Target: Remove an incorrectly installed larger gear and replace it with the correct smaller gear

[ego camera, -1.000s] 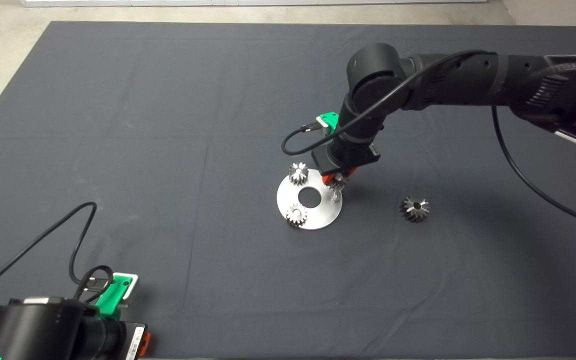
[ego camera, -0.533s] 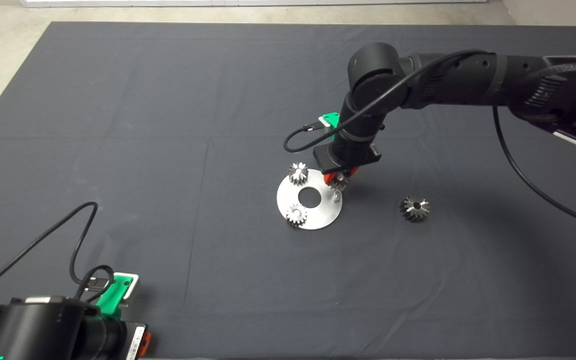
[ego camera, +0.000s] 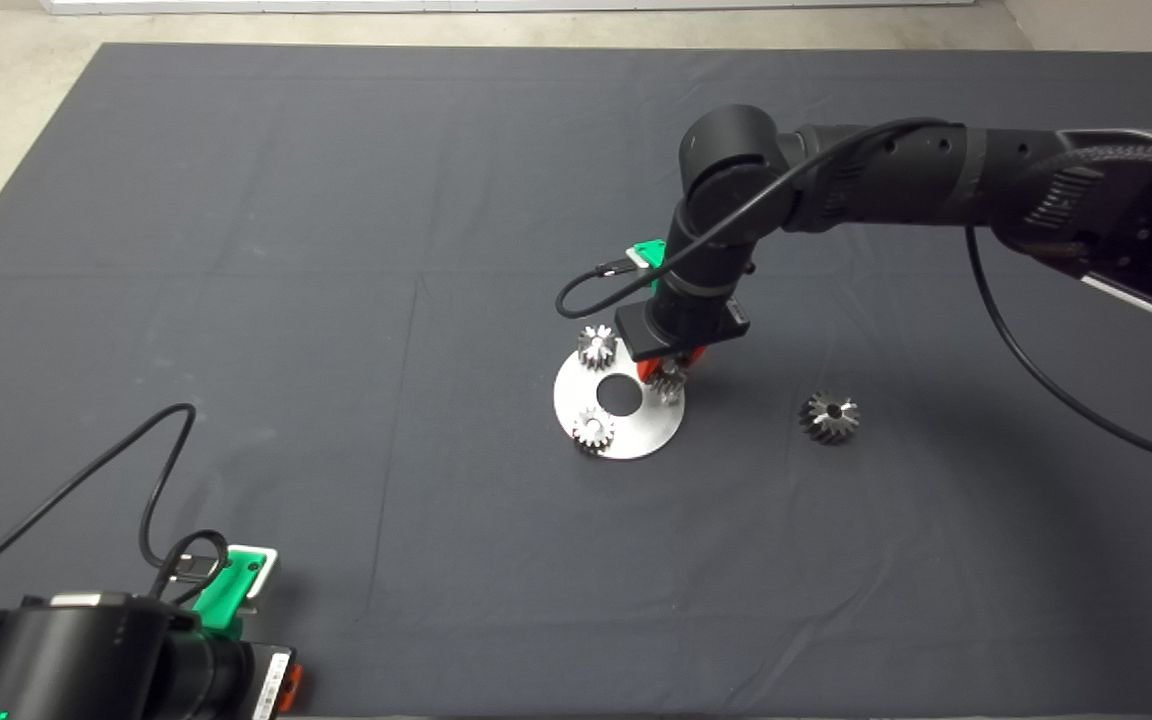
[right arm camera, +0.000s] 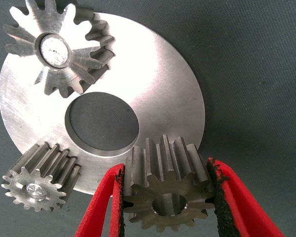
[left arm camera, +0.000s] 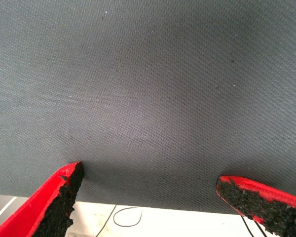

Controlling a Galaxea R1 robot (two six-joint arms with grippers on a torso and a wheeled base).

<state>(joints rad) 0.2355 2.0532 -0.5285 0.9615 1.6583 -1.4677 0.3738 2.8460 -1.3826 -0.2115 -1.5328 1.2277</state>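
Sitting between the two red fingers of the right gripper (right arm camera: 165, 197), the smaller gear (right arm camera: 165, 190) is pinched at its toothed sides, a black pad (right arm camera: 117, 197) pressed to each flank, so the jaws stand narrow, just the gear's width apart. Its centre hole faces the wrist camera. In the head view the gear (ego camera: 671, 380) hangs over the 3 o'clock edge of the round steel plate (ego camera: 636, 425); whether it touches the plate I cannot tell. The right gripper (ego camera: 669, 372) comes down on it from above, its black arm reaching in from the right.

Two paler gears sit on pins on the plate, one (ego camera: 597, 347) near 11 o'clock and one (ego camera: 593, 429) near 7 o'clock, around the plate's centre hole (ego camera: 620, 394).

The larger gear (ego camera: 830, 416) lies alone on the dark mat (ego camera: 336, 300), well apart from the plate at 3 o'clock.

The left gripper (left arm camera: 153, 205) waits at the lower left of the mat, its jaws wide and holding nothing, only mat between them.
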